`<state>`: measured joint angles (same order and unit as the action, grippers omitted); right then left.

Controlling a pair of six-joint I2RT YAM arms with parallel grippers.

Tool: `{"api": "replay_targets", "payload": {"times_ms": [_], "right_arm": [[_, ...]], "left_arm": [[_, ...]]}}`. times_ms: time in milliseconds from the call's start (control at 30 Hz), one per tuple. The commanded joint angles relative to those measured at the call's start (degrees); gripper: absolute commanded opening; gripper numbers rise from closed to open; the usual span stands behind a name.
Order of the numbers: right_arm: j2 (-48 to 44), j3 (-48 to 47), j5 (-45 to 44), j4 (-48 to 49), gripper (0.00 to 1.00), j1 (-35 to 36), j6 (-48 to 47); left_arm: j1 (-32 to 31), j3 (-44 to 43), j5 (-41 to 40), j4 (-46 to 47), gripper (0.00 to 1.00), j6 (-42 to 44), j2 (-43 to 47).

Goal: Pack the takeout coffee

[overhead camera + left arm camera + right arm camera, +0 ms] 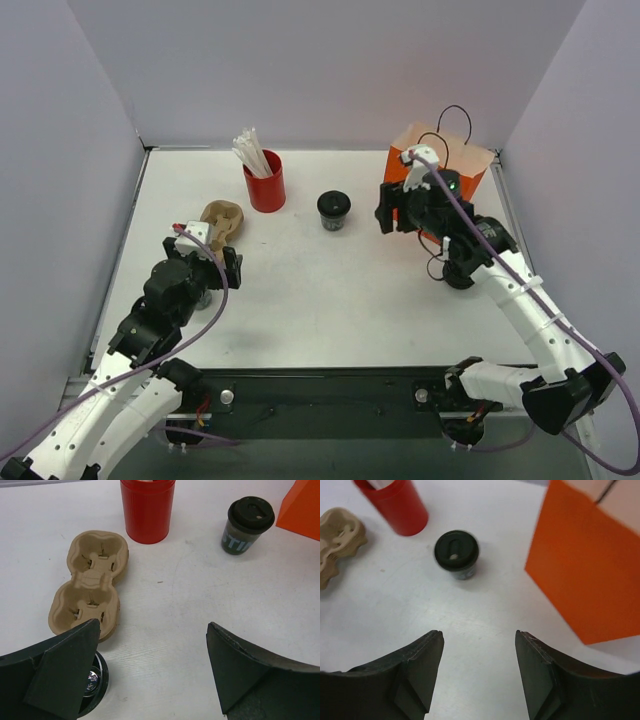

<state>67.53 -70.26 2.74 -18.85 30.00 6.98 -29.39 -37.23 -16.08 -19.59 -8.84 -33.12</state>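
Observation:
One takeout coffee [334,210], a small dark cup with a black lid, stands upright mid-table; it also shows in the wrist views [247,525] [456,553]. A second round black lid [96,682] peeks out under my left gripper's left finger, mostly hidden. My left gripper [152,625] [205,268] is wide open with bare table between its fingers, just short of the brown pulp cup carrier [92,587] [222,222]. Raised beside the orange bag [440,165] [592,565], my right gripper [478,632] [398,222] is open and empty, and the cup stands ahead of it.
A red cup [265,180] [147,510] of white sticks stands between the carrier and the coffee. The bag has black cord handles and sits at the back right. White walls close off the table on three sides.

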Motion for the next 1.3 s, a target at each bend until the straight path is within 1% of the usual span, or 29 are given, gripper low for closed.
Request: {"api": "replay_targets", "payload": {"times_ms": [0,33,67,133,167,200,267,400,533,633,667,867,900,933,1000,1267], "right_arm": [[1.3,-7.7,-3.2,-3.4,0.60,-8.7,-6.5],[1.6,-8.9,-3.2,-3.4,0.60,-10.1,-6.5],[2.8,-10.1,-1.5,-3.4,0.60,-12.4,-7.8],[4.3,-14.1,0.9,-3.4,0.60,-15.3,-7.6],[5.8,-15.5,1.8,-3.4,0.60,-18.4,-7.0],[6.6,-17.5,4.1,-3.3,0.60,-19.7,-7.0],[9.0,-19.5,6.0,-3.4,0.60,-22.5,-7.1],[11.9,-21.9,7.9,-3.1,0.61,-24.5,-14.0],[15.3,-23.9,13.6,-2.9,0.60,-27.7,-18.9],[18.3,-26.1,17.9,-2.6,0.60,-29.3,-21.9],[19.0,-26.5,21.4,-2.7,0.59,-29.6,-22.6],[24.8,-30.5,24.8,-2.9,0.54,-29.8,-25.8],[25.5,-30.9,26.8,-3.1,0.53,-29.8,-26.0],[26.2,-31.1,28.0,-3.4,0.53,-31.4,-26.3],[26.9,-31.1,30.2,-4.1,0.53,-31.4,-27.9],[29.9,-30.0,30.0,-5.0,0.50,-31.5,-31.2]], "left_arm": [[-0.7,0.2,-0.3,2.7,0.97,2.1,1.3],[-0.9,0.2,-0.2,2.6,0.97,2.2,1.3],[-1.0,0.2,-0.2,2.5,0.96,2.3,1.1],[-1.5,0.1,0.5,2.3,0.96,2.9,0.9],[-1.5,0.0,1.0,2.2,0.96,3.2,0.5],[-1.5,0.0,1.6,2.1,0.96,3.3,0.5],[-1.6,-0.1,1.8,2.1,0.96,3.7,0.4],[-1.7,0.2,2.7,2.4,0.96,4.2,0.7],[-1.7,0.4,3.7,2.7,0.96,4.9,0.7],[-1.7,0.4,4.1,2.9,0.95,5.1,0.7],[-1.7,0.4,4.1,2.9,0.95,5.1,0.7],[-1.7,0.4,4.5,3.1,0.95,5.3,1.1],[-1.7,0.5,4.6,3.2,0.95,5.3,1.1],[-1.7,0.6,4.6,3.2,0.95,5.4,1.1],[-1.6,0.6,4.6,3.3,0.95,5.5,1.2],[-1.6,0.5,5.1,3.5,0.94,5.7,0.8]]}}
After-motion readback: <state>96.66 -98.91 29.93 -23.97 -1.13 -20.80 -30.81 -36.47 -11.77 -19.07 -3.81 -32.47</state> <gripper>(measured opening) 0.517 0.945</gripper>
